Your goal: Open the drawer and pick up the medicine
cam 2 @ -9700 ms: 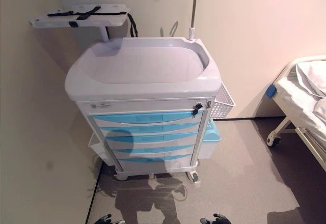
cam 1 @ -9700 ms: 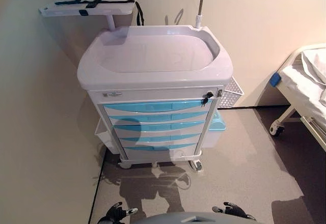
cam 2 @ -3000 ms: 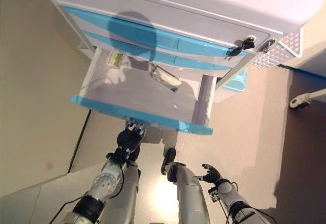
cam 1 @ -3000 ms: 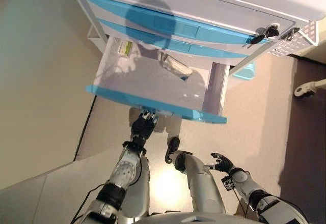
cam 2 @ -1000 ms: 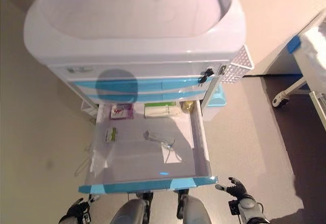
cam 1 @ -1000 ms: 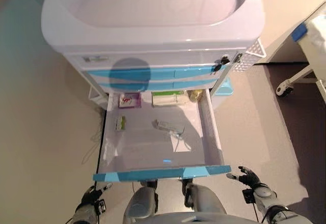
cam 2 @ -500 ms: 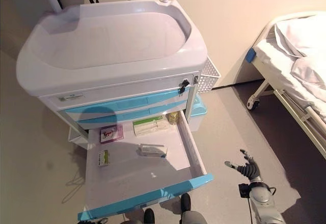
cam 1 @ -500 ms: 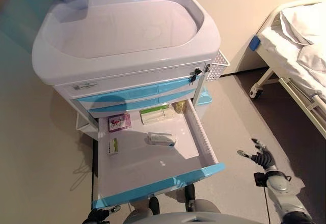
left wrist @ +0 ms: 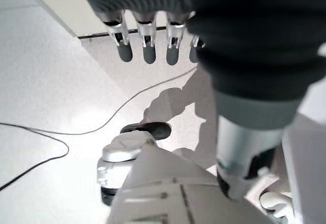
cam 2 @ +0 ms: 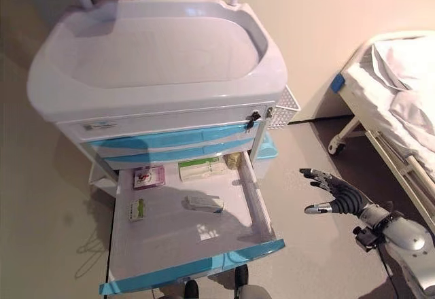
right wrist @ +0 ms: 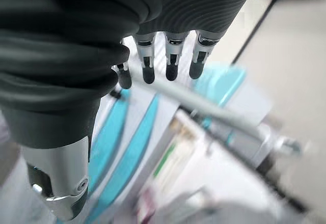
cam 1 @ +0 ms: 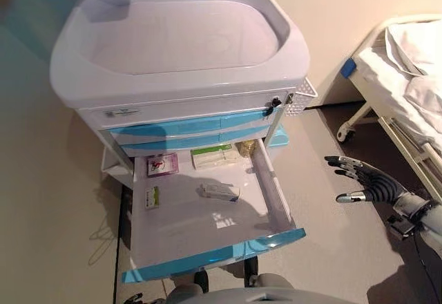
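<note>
While your right hand point(cam 1: 366, 183) hangs in the air with its fingers spread and nothing in them, it sits out past the right wall of the open drawer point(cam 1: 280, 204), apart from the cart point(cam 1: 179, 76) and above the bare floor. From that hand, the medicine lies to its left and a little lower, across the drawer's side wall, so you have to clear the wall before you come down.

You'll find the nearest piece is the small pale pack point(cam 1: 221, 191) lying flat near the middle of the drawer floor, its long axis running roughly side to side across the drawer, slightly skewed. Further back, tucked under the closed blue drawer fronts, sit a longer green-and-white box point(cam 1: 213, 156), a pink-printed box point(cam 1: 161, 164) towards the left, and a small yellowish bottle point(cam 1: 246, 148) in the back right corner. A little green-marked packet point(cam 1: 152, 197) lies by the left wall.

Your left hand point(left wrist: 147, 35) hangs low, off to the side, fingers straight and empty, facing the floor, so I judge the right hand much better placed. With the drawer already out, the pick is what remains: I'd close across the pale pack's narrow width.
</note>
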Tool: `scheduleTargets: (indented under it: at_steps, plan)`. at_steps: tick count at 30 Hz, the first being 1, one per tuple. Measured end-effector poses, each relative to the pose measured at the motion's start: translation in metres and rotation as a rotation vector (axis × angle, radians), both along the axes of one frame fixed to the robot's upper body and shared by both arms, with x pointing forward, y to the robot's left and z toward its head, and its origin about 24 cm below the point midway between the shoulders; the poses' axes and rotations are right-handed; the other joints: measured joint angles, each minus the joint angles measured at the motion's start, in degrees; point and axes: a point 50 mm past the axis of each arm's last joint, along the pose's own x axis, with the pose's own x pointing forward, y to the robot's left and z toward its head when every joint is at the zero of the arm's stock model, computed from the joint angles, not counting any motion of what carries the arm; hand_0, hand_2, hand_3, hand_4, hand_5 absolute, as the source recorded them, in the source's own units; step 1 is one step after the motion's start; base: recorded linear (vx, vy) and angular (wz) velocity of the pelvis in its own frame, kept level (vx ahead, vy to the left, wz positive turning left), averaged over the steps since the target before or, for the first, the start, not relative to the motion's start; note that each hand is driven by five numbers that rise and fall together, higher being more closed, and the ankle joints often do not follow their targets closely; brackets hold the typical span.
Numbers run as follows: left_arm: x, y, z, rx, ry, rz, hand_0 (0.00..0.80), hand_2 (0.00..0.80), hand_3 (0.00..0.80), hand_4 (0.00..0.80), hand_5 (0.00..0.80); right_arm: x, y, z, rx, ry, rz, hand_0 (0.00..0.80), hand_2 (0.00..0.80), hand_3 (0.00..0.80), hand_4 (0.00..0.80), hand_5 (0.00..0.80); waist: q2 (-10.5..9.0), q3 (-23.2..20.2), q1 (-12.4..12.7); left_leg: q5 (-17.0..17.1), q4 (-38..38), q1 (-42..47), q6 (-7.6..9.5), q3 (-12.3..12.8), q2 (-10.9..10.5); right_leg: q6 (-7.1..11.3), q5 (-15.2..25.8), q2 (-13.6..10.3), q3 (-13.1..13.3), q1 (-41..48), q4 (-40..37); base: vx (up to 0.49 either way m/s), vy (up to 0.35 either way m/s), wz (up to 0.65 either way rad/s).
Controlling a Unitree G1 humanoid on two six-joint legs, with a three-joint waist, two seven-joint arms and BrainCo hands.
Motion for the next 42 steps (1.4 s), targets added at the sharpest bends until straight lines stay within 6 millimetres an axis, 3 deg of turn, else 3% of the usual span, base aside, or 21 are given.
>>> scheduleTargets:
  at_steps: [14, 19, 22, 24, 29, 35, 42]
  plan:
    - [0.017, 0.000, 0.002, 0.005, -0.043, -0.046, 0.000, 0.000, 0.000, 0.000, 0.000, 0.030, 0.048, -0.006, 0.121, 0.030, 0.161, 0.000, 0.000, 0.000, 0.000, 0.000, -0.14, 2.39, 2.69, 0.77, -0.08, -1.25, -0.78, -5.57, 0.18, -0.28, -1.00, -0.15, -4.30, 1.52, -1.19, 0.008, -0.047, 0.20]
    - [0.024, 0.001, 0.003, 0.013, -0.058, -0.059, 0.000, 0.000, 0.000, 0.000, 0.000, 0.040, 0.050, -0.033, 0.173, 0.049, 0.042, 0.000, 0.000, 0.000, 0.000, 0.000, 0.09, 3.12, 4.25, 1.23, 0.19, -2.21, -1.02, -7.59, 0.15, -0.69, -1.20, 0.18, -5.56, 1.57, -1.71, 0.000, -0.041, 0.28]
    - [0.028, 0.003, 0.004, 0.032, -0.067, -0.061, 0.000, 0.000, 0.000, 0.000, 0.000, 0.054, 0.051, -0.061, 0.167, 0.054, -0.105, 0.000, 0.000, 0.000, 0.000, 0.000, 0.42, 3.51, 6.42, 1.31, 0.37, -3.17, -1.20, -9.38, 0.14, -0.75, -1.30, 0.13, -7.02, 1.92, -2.42, 0.020, -0.038, 0.24]
    - [0.031, 0.002, 0.005, 0.043, -0.076, -0.068, 0.000, 0.000, 0.000, 0.000, 0.000, 0.053, 0.055, -0.079, 0.179, 0.085, -0.168, 0.000, 0.000, 0.000, 0.000, 0.000, 0.73, 3.76, 6.92, 1.55, 0.31, -3.51, -1.38, -10.53, 0.10, -0.74, -1.65, 0.16, -7.27, 2.02, -2.42, 0.007, -0.027, 0.30]
    - [0.032, 0.002, 0.005, 0.060, -0.074, -0.070, 0.000, 0.000, 0.000, 0.000, 0.000, 0.053, 0.069, -0.099, 0.185, 0.094, -0.255, 0.000, 0.000, 0.000, 0.000, 0.000, 1.26, 4.23, 7.61, 1.58, 0.27, -3.21, -1.46, -12.05, 0.00, -0.67, -2.27, 0.09, -8.66, 2.91, -2.42, 0.012, -0.014, 0.18]
    - [0.037, 0.002, 0.005, 0.091, -0.087, -0.077, 0.000, 0.000, 0.000, 0.000, 0.000, 0.057, 0.080, -0.109, 0.071, 0.036, -0.313, 0.000, 0.000, 0.000, 0.000, 0.000, 1.61, 4.55, 7.64, 1.61, 0.57, -3.89, -1.50, -12.82, -0.19, -0.58, -2.37, -0.08, -9.02, 2.72, -2.42, -0.005, -0.004, 0.05]
    - [0.059, -0.004, 0.008, 0.117, -0.143, -0.122, 0.000, 0.000, 0.000, 0.000, 0.000, 0.072, 0.096, -0.109, -0.132, -0.066, -0.285, 0.000, 0.000, 0.000, 0.000, 0.000, 2.41, 5.75, 7.79, 1.75, 1.28, -5.43, -1.69, -13.50, -0.31, -0.61, -2.33, -0.08, -9.33, 1.90, -2.40, -0.013, 0.000, 0.06]
